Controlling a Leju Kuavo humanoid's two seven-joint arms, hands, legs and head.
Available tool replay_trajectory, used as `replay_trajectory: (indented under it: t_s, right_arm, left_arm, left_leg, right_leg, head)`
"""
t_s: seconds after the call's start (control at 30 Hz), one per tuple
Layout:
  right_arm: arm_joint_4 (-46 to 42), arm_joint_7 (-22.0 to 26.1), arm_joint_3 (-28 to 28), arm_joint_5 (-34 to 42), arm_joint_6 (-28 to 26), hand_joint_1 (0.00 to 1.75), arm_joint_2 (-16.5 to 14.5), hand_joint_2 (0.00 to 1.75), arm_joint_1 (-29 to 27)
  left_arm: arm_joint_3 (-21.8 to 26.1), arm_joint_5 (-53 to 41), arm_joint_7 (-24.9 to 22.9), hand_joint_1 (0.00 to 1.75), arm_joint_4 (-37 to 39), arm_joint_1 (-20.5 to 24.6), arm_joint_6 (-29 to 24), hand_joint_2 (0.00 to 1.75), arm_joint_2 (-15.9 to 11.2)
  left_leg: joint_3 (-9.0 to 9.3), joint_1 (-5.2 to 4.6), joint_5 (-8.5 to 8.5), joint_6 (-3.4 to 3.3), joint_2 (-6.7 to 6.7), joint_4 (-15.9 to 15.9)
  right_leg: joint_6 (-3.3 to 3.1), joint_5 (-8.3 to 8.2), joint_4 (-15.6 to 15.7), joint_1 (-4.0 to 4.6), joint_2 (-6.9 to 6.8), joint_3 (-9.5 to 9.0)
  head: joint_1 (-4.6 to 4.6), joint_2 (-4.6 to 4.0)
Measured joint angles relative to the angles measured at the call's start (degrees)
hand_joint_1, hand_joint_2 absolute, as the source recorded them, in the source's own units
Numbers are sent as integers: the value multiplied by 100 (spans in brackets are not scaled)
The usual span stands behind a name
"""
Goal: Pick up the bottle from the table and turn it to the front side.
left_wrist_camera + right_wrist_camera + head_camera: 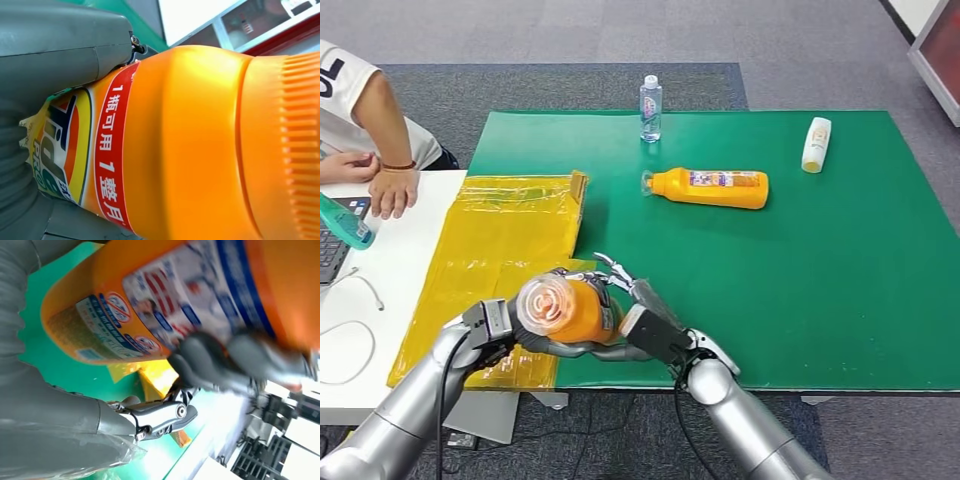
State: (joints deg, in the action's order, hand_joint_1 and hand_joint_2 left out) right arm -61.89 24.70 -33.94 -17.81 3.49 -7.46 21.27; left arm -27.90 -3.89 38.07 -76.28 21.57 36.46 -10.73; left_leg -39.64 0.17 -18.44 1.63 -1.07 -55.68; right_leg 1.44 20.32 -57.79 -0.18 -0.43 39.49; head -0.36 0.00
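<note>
Orange bottle (pixel 569 308) held up off the bench near its front edge, at about 7 o'clock of the green mat (pixel 833 280), cap end turned toward the head camera. Left hand (pixel 497 328) grips it from the left, right hand (pixel 641 318) cups it from the right with fingers (pixel 610 268) curled over the top, so both hands are wrapped on the same bottle. Left wrist view shows the orange shoulder, ribbed cap (pixel 302 145) and a red label band pressed against the grey thumb; right wrist view shows the printed label side with dark fingers (pixel 211 360) lying across it. A second orange bottle (pixel 709 187) lies on its side at about 2 o'clock of the held one, well apart, with bare green mat between them. A clear water bottle (pixel 650 107) stands upright at the mat's far edge, just beyond it. A small white bottle (pixel 816 144) lies at 2 o'clock, toward the far right. Right half of the mat is open. Yellow plastic sheet (pixel 501 240) overlaps the mat's left edge, just under and beside the left hand. White bench (pixel 395 260) at 9 o'clock carries a cable and a laptop corner; a person's hand (pixel 393 190) rests there, well apart from the robot.
</note>
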Motion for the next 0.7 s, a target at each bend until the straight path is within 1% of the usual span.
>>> replay_trajectory:
  t_s: [0.13,0.2,0.27,0.33,0.4,0.53,0.7]
  right_arm:
    - [-340,56,381,603,369,0,31,175,-136]
    - [-505,13,618,822,448,0,99,175,-187]
    - [-593,-90,1124,1055,384,0,246,175,-186]
    - [-648,-155,1709,1190,310,0,443,175,-93]
    - [-739,-170,2084,1208,349,0,570,175,8]
    - [-840,-208,2484,1182,415,0,644,175,40]
    - [-880,-213,2777,1172,426,0,686,175,60]
  left_arm:
    - [-282,-29,-27,175,-138,193,-210,175,-57]
    - [-360,-19,-5,175,-194,263,-276,175,-86]
    - [-420,7,103,175,-331,283,-277,175,-160]
    - [-526,7,194,175,-482,202,-222,175,-277]
    - [-644,-9,204,175,-563,73,-205,175,-388]
    - [-822,-10,205,175,-670,24,-244,175,-503]
    - [-981,-5,205,175,-701,38,-258,175,-610]
  left_leg:
    - [-1,0,0,0,1,0]
    - [-1,0,0,-2,2,0]
    - [-5,-2,5,-11,10,0]
    - [-4,-8,7,-18,15,0]
    - [-1,-12,1,-13,-1,-1]
    - [-3,-11,3,-13,-10,-2]
    - [-3,-10,5,-10,-11,-1]
  right_leg:
    - [1,-2,0,0,0,-2]
    - [1,-2,0,0,-2,-4]
    - [7,0,0,-2,-17,-11]
    - [12,-1,1,-8,-25,-15]
    - [9,-11,4,-12,-6,-6]
    - [11,-14,5,-12,5,0]
    - [7,-17,4,-10,7,3]
  head:
    - [0,0]
    - [-3,0]
    - [2,0]
    - [11,0]
    - [10,0]
    - [10,0]
    - [9,0]
